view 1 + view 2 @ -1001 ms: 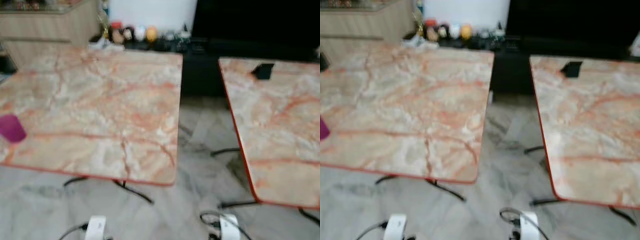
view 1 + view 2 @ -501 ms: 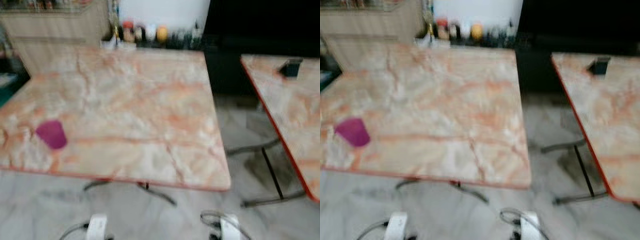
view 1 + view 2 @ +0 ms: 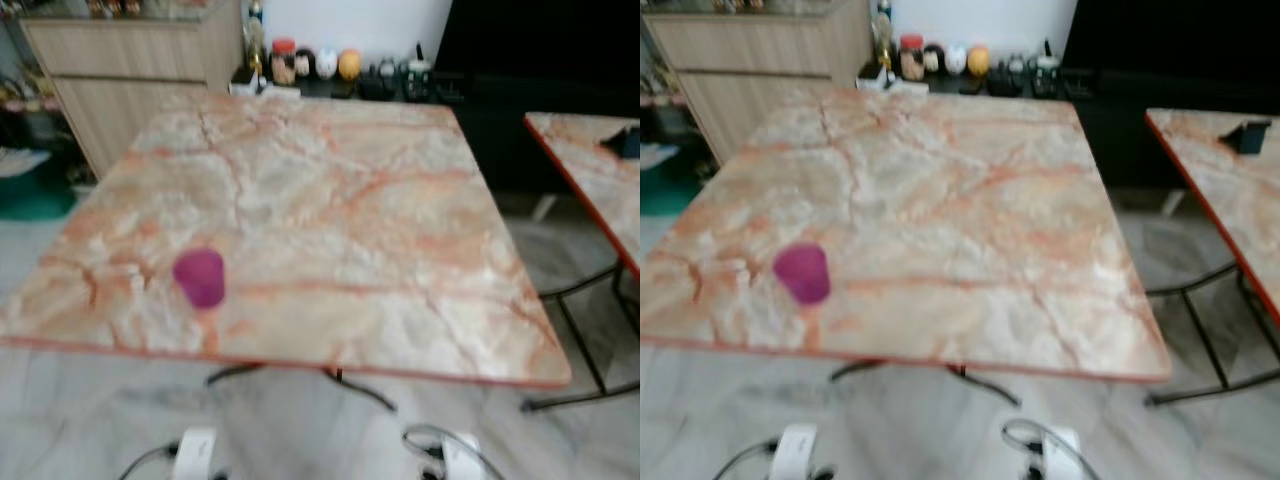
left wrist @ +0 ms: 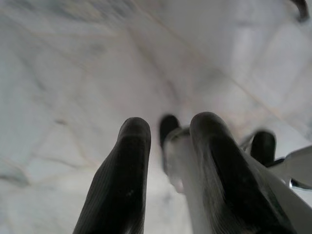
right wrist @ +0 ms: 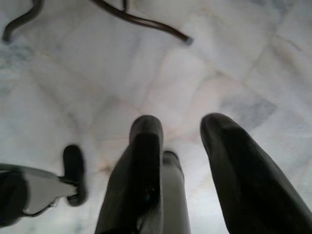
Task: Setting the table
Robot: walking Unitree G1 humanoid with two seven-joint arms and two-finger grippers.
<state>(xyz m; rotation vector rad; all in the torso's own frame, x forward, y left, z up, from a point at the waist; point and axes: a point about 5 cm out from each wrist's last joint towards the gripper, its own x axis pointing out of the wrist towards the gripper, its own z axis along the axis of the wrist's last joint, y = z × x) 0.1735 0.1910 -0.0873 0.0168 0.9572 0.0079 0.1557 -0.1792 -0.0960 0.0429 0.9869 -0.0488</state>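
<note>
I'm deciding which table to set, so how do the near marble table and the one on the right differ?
The near table shows whole and carries a purple cup near its front left. The right table is cut off by the frame edge and carries a small dark object towards its far end. Both have peach-veined marble tops, red-orange edging and dark metal legs.

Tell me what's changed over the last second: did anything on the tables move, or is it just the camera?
Only the view shifted: the head camera swung toward the robot's left, bringing the left table and purple cup toward the centre and pushing the right table to the edge. Nothing was grasped or released. The cup, both tables and the small dark object stayed in place; both arms hang low over the floor.
</note>
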